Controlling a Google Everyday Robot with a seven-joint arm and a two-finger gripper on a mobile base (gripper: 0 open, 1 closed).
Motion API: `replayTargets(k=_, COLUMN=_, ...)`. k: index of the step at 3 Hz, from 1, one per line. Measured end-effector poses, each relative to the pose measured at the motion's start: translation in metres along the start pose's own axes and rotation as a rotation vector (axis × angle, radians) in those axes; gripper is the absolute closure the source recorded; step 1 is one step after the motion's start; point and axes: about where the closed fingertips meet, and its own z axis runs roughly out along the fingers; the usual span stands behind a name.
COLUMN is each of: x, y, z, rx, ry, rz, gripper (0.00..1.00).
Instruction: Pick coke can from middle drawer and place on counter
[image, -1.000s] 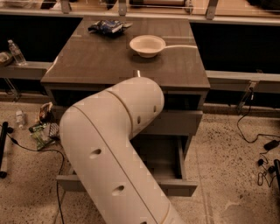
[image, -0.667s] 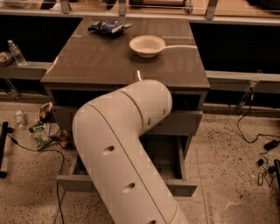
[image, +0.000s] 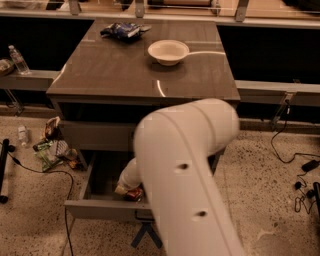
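The middle drawer (image: 98, 209) is pulled open at the bottom of the cabinet. A small red coke can (image: 134, 194) lies inside it near the front, partly hidden by my arm. My gripper (image: 124, 188) reaches down into the drawer and sits right at the can, on its left side. My big white arm (image: 185, 170) fills the front of the view and hides the drawer's right half. The counter (image: 125, 75) is the glossy grey-brown top above.
A white bowl (image: 168, 51) and a dark snack bag (image: 120, 30) sit at the back of the counter. A water bottle (image: 18, 59) stands on the left ledge. Litter (image: 54, 148) and cables (image: 295, 160) lie on the floor on either side.
My arm has swung to the right, uncovering the drawer's left part. The wrist and gripper now show inside the drawer at the red can.
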Motion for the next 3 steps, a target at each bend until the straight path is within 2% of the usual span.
replayTargets(k=1, x=0.008, y=-0.022, z=-0.092, rx=0.048, ry=-0.085, rz=0.04, gripper=1.0)
replayTargets(k=2, x=0.018, y=-0.031, z=-0.159, rx=0.101, ry=-0.147, rz=0.056, gripper=1.0)
replayTargets(k=3, x=0.027, y=-0.031, z=-0.185, rx=0.115, ry=-0.17, rz=0.072, gripper=1.0)
